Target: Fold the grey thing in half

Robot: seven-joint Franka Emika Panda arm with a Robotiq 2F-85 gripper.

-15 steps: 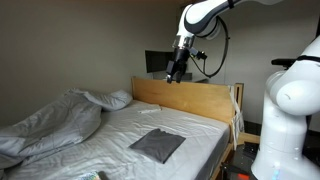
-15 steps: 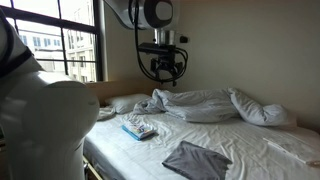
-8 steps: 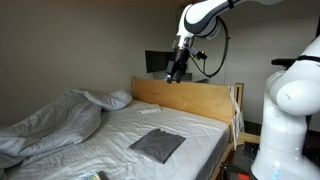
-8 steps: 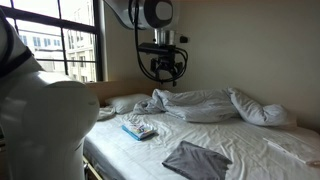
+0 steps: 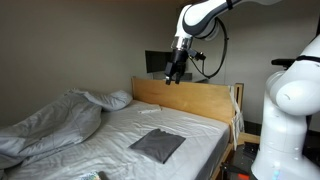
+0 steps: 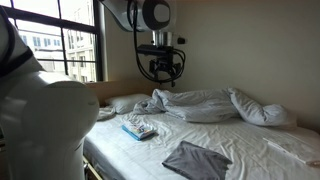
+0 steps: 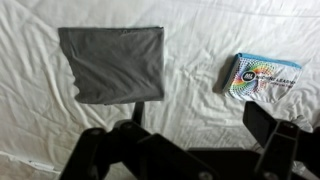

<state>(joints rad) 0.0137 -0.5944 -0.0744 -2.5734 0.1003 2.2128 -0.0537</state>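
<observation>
While the arm hangs high above it, the bed fills the room. Nearest the onlooker, a rounded white robot casing (image 5: 295, 110) blocks part of both exterior views (image 6: 40, 120). Past it, the wooden bed frame (image 5: 222, 150) holds a mattress under a white sheet (image 5: 120, 125).

The grey thing (image 5: 157, 145) lies flat and unfolded on the sheet, near the mattress's side edge and towards the foot of the bed, as an exterior view (image 6: 197, 160) also shows. In the wrist view it (image 7: 112, 64) is a rectangle slightly wider than tall. Its long axis runs left to right across that view, with its edges almost square to the frame.

A blue-and-white booklet (image 7: 262, 75) lies on the sheet beside the cloth, apart from it and closer to the pillow (image 6: 125, 103). A rumpled light grey blanket (image 6: 215, 105) is heaped over the far half of the mattress, well apart from the cloth.

Farther off stand the wooden headboard (image 5: 185, 98) and a bright window (image 6: 60, 45).

The gripper (image 5: 172, 78) hovers over the middle of the bed's length, well apart from the cloth. In the wrist view the gripper (image 7: 197, 125) has its jaws spread wide and holds nothing, and the cloth sits up and to the left of the gap.
</observation>
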